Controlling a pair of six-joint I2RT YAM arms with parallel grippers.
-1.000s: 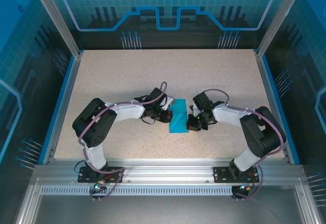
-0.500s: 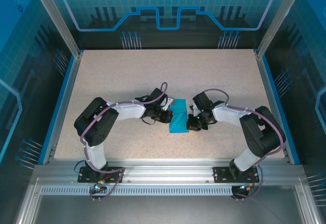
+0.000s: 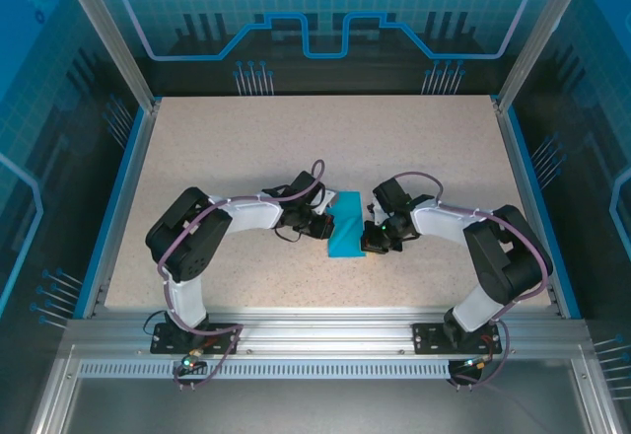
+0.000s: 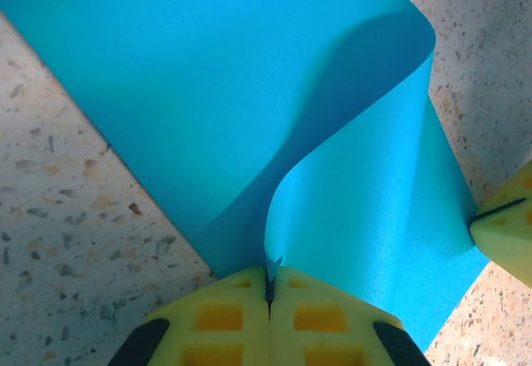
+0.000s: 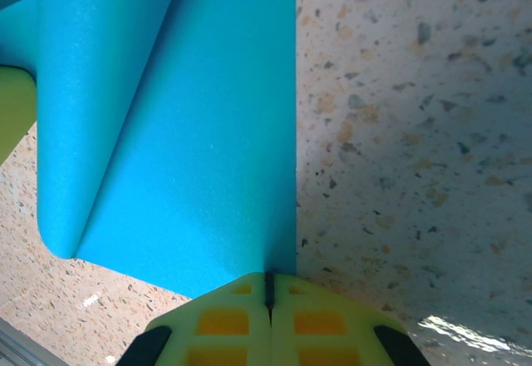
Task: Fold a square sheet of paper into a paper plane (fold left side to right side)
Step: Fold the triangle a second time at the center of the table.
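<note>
The sheet of paper (image 3: 345, 227) lies at the centre of the table (image 3: 246, 138), one side curled up. The left gripper (image 4: 268, 287) and right gripper (image 5: 268, 287) each clamp an edge; light and floppy, it seems best held by its edges

Cropped at the edges: blue sheet of paper (image 4: 208, 75)
It runs past the top of both wrist views; the left wrist view's right border cuts a yellow finger (image 4: 509, 226).
</note>
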